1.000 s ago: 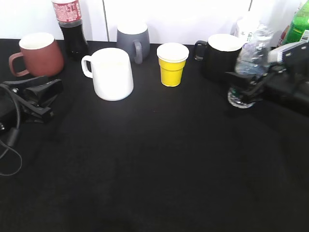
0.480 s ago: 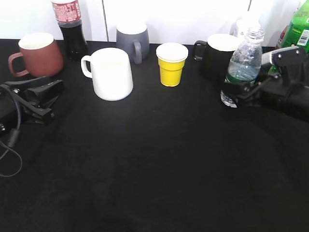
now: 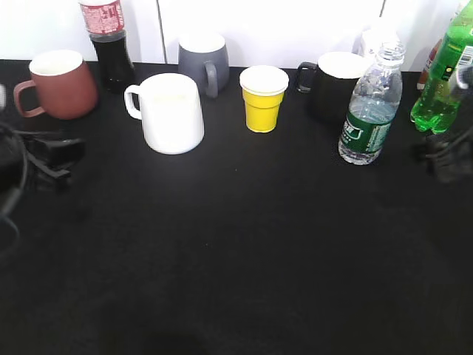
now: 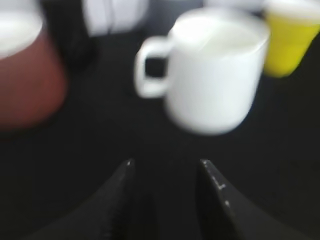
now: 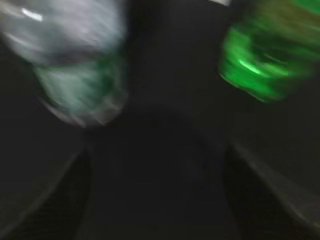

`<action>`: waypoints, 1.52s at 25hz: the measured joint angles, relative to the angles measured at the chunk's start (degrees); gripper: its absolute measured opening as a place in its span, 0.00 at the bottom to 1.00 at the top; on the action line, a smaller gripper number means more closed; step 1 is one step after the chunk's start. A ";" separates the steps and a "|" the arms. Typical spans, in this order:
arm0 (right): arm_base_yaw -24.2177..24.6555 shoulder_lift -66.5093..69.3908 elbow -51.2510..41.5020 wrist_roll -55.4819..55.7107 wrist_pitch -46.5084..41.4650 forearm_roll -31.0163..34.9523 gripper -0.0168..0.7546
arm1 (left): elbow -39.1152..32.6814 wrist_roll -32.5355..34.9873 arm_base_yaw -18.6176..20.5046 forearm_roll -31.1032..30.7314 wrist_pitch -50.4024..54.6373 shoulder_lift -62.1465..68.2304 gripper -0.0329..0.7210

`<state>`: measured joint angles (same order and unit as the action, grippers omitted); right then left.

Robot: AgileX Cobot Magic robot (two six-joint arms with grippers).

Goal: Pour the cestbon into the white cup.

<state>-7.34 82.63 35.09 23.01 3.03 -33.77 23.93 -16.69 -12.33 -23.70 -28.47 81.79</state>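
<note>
The cestbon (image 3: 369,111), a clear ribbed bottle with a dark green label, stands upright and free on the black table, right of centre. It shows blurred at the upper left of the right wrist view (image 5: 75,75). The white cup (image 3: 171,112) stands at the back left, handle to the left, and fills the middle of the left wrist view (image 4: 215,80). My right gripper (image 3: 443,154) (image 5: 157,160) is open and empty, to the right of the bottle and apart from it. My left gripper (image 3: 63,151) (image 4: 167,165) is open and empty, short of the white cup.
A brown mug (image 3: 59,83), a cola bottle (image 3: 107,41), a grey mug (image 3: 203,61), a yellow cup (image 3: 263,97) and a black mug (image 3: 336,81) line the back. A bright green soda bottle (image 3: 443,81) stands right of the cestbon, close to my right gripper.
My right gripper set the cestbon upright, let go of it and drew back to the right. My left gripper has pulled back a little to the left.
</note>
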 joint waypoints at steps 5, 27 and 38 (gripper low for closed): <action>-11.21 -11.98 5.72 0.70 -22.59 9.73 0.79 | 13.11 -0.19 -11.04 10.57 44.39 -18.60 0.46; -15.20 -83.10 -6.22 -12.51 -63.54 30.76 0.79 | 5.74 15.31 -13.04 24.74 89.58 -76.44 0.46; 9.97 -83.14 -6.22 -12.57 -63.03 31.04 0.79 | 5.67 15.36 10.42 24.88 89.51 -82.18 0.46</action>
<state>2.63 -0.51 28.88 10.45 -60.00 -2.73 29.60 -1.34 -1.92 1.18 61.05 -0.40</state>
